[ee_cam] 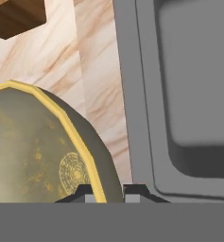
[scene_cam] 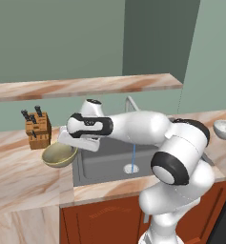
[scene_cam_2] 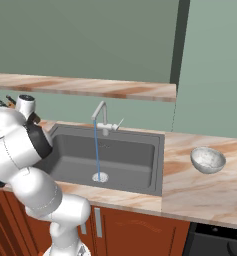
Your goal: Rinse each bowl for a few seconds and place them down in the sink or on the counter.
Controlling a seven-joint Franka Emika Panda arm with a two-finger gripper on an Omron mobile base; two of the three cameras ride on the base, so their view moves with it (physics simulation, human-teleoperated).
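1. Olive-gold bowl (scene_cam: 58,155): sits at the bench's (scene_cam: 19,176) edge just left of the sink (scene_cam: 107,164), near the wooden knife block (scene_cam: 38,130). Whether it rests on the bench or is lifted just clear cannot be told.
2. Gripper (ee_cam: 107,193): the jaws stand narrow and are closed on the bowl's yellow rim, one finger tip inside and one outside, as the hand view shows.
3. Pale grey bowl (scene_cam_2: 208,160): stands upright on the bench right of the sink, well apart from the arm, untouched.
4. Faucet (scene_cam_2: 101,116): a thin blue stream (scene_cam_2: 96,150) runs from the spout straight down to the round drain (scene_cam_2: 100,177). Water is on.
5. Progress, as a judgement: the task is at an early stage. The first bowl is gripped but not under the stream, so its rinse appears not yet done.
6. Remaining: carry the olive-gold bowl under the water, hold briefly, set it down; then repeat for the grey bowl.
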